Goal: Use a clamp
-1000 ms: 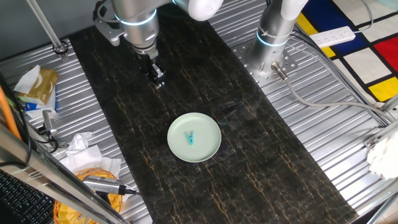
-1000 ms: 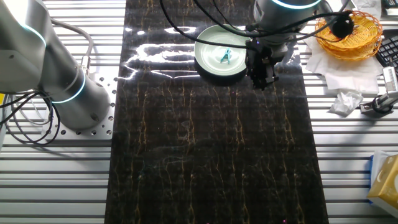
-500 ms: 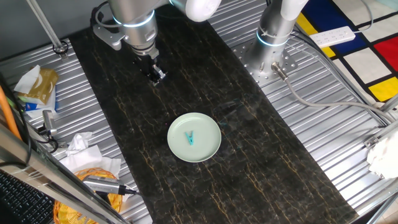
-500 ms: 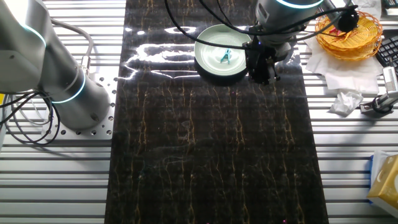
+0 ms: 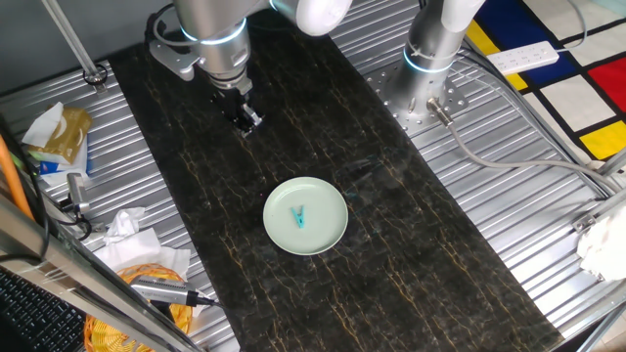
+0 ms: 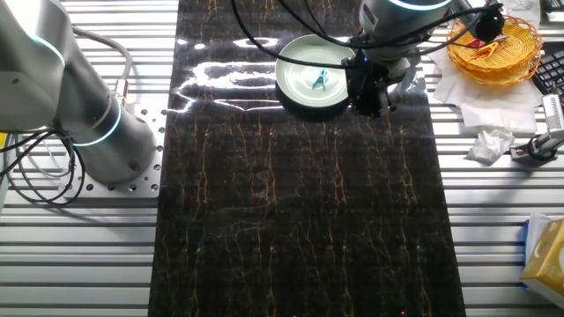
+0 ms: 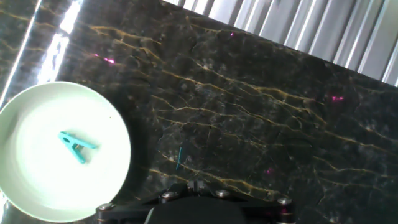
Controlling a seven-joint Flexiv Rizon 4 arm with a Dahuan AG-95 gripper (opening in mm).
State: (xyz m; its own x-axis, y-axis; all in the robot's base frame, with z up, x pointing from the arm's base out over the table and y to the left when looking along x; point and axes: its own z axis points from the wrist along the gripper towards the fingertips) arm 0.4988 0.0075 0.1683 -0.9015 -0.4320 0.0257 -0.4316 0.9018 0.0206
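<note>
On pale green plate [image 5: 323, 233], centre of dark marble mat [image 5: 411, 254]: teal clamp [image 5: 299, 216], lying flat, prongs apart from rim. Above mat, well apart from plate: my gripper [image 5: 246, 121], carrying nothing; whether fingers stand wide or narrow, cannot tell. Hand view: clamp [image 7: 76, 147] slightly right of plate middle

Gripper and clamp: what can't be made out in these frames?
- Gripper: too small and dark in both fixed views to tell open or shut; in the hand view the fingers are cut off by the bottom edge.
- Clamp: lies on the pale green plate; its prongs can be made out in the hand view, spread in a V.
- Plate: left and bottom rim cut off in the hand view.
</note>
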